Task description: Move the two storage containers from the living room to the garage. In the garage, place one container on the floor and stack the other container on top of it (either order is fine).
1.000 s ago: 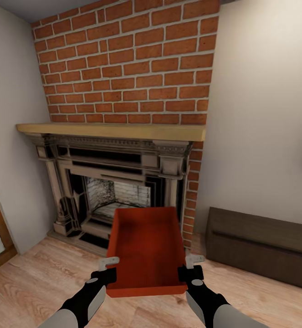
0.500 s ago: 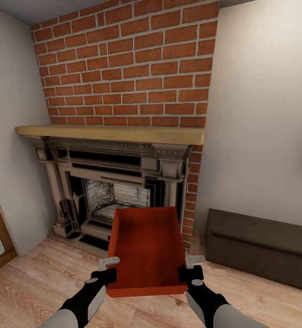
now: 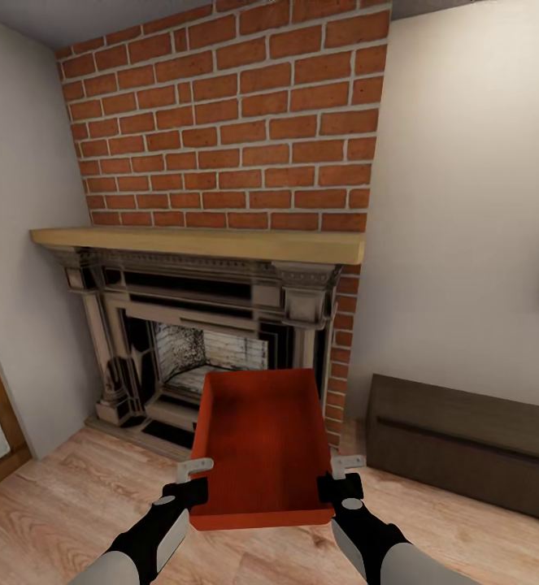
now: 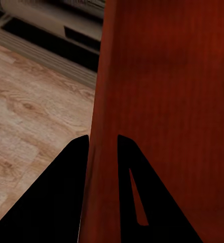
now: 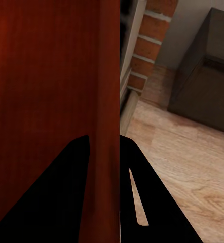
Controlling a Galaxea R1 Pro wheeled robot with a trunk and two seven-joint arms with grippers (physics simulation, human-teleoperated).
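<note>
A: Where's the bin (image 3: 262, 439)?

B: Held up in front of the robot, above the wood floor (image 3: 66, 504), open top up, its far end toward the fireplace (image 3: 204, 341).

A: And the arms?

B: Both reach forward from the bottom of the head view, dark forearms angled slightly inward. The left gripper (image 3: 191, 481) is at the bin's left wall near the close corner, the right gripper (image 3: 340, 478) at the right wall opposite.

A: Jaws?

B: Each pair is clamped on a wall. In the left wrist view the fingers (image 4: 66, 182) straddle the thin red wall (image 4: 104, 126); the right wrist view shows the same, a finger (image 5: 71, 182) on either side of the wall (image 5: 107, 101).

A: Anything else nearby?

B: A low dark cabinet (image 3: 464, 439) stands against the wall at the right, beside the brick.
</note>
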